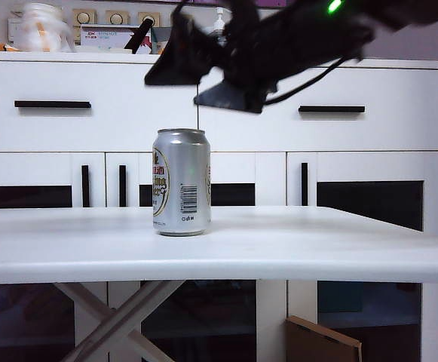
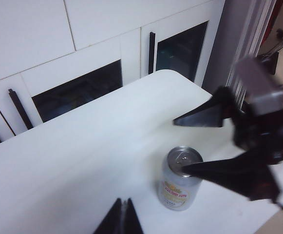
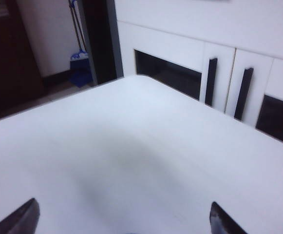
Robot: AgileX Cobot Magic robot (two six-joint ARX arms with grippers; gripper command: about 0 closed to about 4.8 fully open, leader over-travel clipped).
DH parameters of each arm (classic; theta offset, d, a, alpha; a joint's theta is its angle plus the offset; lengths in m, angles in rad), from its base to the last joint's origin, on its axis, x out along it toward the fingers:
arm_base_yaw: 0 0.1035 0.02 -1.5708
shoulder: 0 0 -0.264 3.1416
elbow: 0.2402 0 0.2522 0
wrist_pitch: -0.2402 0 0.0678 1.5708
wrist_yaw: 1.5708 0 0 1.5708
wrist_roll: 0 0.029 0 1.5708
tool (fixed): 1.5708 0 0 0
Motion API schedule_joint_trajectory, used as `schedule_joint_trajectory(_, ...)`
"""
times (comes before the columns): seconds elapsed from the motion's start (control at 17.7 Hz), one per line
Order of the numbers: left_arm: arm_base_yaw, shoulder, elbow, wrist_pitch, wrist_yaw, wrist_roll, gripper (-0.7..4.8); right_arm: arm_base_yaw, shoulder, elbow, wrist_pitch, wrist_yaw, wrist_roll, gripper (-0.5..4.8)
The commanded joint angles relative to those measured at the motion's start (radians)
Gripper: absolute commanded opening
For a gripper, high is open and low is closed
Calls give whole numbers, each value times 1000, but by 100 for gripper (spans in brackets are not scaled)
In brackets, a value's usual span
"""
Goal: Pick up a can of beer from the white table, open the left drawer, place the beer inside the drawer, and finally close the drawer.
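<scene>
The can (image 1: pixel 182 182) stands upright on the tabletop (image 1: pixel 279 249), near its middle. My right hand (image 1: pixel 215 72) hangs above it at about one o'clock, fingers spread wide and empty. My left hand (image 2: pixel 122 217) sits pressed together, low at the can's seven o'clock in its own camera. I judge the can light, thin-walled and slick — so I'd grip mid-body across the label, gently enough not to dent it.

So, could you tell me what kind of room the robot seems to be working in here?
Most likely a home-style living or dining room, possibly a mock-up. A white cabinet with drawers and glass-fronted doors stands behind a white table holding a can of beer, and a cardboard piece leans near the floor.
</scene>
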Motion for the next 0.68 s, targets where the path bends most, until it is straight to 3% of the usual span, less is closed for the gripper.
schedule_joint_trajectory(0.06,-1,-1,6,13,1,0,-5,2,53,23,11,-2,-2,479)
schedule_joint_trajectory(0.68,-1,-2,6,13,5,1,-5,2,232,26,83,1,-2,479)
